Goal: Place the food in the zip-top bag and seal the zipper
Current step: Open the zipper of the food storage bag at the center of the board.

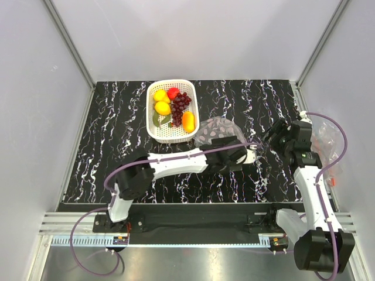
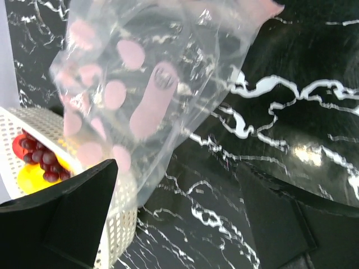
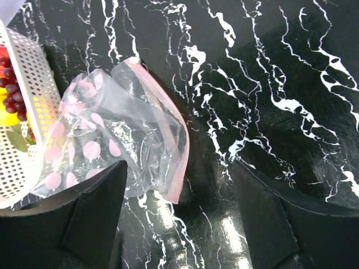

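The food (image 1: 171, 107), lemons, a red apple, dark grapes and orange pieces, lies in a white lattice basket (image 1: 153, 132) at the back of the table. The clear zip-top bag (image 1: 212, 129), printed with pink dots, lies crumpled against the basket's right side. Its pink zipper (image 3: 170, 132) runs along the edge facing away from the basket. My left gripper (image 1: 224, 142) hovers open at the bag's near edge, with part of the bag showing between its fingers (image 2: 67, 216). My right gripper (image 1: 271, 137) stands open to the right of the bag (image 3: 120, 140), holding nothing. Grapes (image 2: 40, 159) show through the basket's open top.
The black marbled tabletop (image 1: 117, 134) is enclosed by grey walls with metal frame posts. Some crumpled clear plastic (image 1: 323, 139) lies beyond the table's right edge, beside the right arm's purple cable. The left arm reaches across the middle of the table.
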Available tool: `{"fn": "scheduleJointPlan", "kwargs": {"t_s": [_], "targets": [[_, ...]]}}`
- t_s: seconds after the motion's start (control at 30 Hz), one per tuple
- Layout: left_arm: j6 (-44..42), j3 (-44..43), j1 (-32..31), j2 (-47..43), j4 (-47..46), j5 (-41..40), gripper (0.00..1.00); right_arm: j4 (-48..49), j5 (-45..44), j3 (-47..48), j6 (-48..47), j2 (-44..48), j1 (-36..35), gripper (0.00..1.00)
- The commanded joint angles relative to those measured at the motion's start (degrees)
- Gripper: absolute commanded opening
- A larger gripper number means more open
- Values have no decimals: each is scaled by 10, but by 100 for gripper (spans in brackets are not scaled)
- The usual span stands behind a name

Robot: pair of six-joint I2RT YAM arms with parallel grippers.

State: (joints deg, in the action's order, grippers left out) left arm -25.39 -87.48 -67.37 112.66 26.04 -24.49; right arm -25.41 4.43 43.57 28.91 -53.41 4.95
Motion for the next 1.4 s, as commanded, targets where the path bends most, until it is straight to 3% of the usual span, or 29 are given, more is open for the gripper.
{"fn": "scheduleJointPlan", "kwargs": {"t_s": [0.0, 0.07, 0.13, 0.17, 0.37, 0.8, 0.83, 0.87, 0.97, 1.07, 1.13, 1.37], "targets": [[-30, -58, 3, 45, 11, -11, 90, 0, 20, 7, 4, 26, 2, 83], [-26, -76, 6, 72, 16, -26, 67, -4, 16, 8, 4, 29, 3, 83], [-9, -85, 8, 81, 6, -59, 32, -8, 9, 8, 1, 29, 4, 83], [-5, -82, 8, 78, 0, -64, 0, -10, 7, 8, -2, 28, 4, 83], [43, -3, 11, 25, -72, -84, 0, -8, 5, 5, -2, 29, 6, 83], [233, 267, 46, -239, -259, 33, 0, 23, 85, -22, 7, 16, 7, 85], [228, 269, 47, -243, -259, 39, 0, 23, 81, -24, 10, 14, 7, 85], [207, 268, 47, -239, -253, 39, 13, 21, 77, -27, 10, 12, 7, 85], [153, 203, 44, -194, -171, 73, 67, 22, 74, -28, 10, 17, 7, 86], [87, 163, 27, -153, -146, 58, 76, 14, 70, -19, 8, 24, 7, 86], [64, 130, 17, -119, -137, 18, 96, 7, 63, -13, 3, 26, 7, 86], [-26, 27, 0, -20, -54, -4, 98, -1, 58, -8, -8, 36, 7, 87]]}}
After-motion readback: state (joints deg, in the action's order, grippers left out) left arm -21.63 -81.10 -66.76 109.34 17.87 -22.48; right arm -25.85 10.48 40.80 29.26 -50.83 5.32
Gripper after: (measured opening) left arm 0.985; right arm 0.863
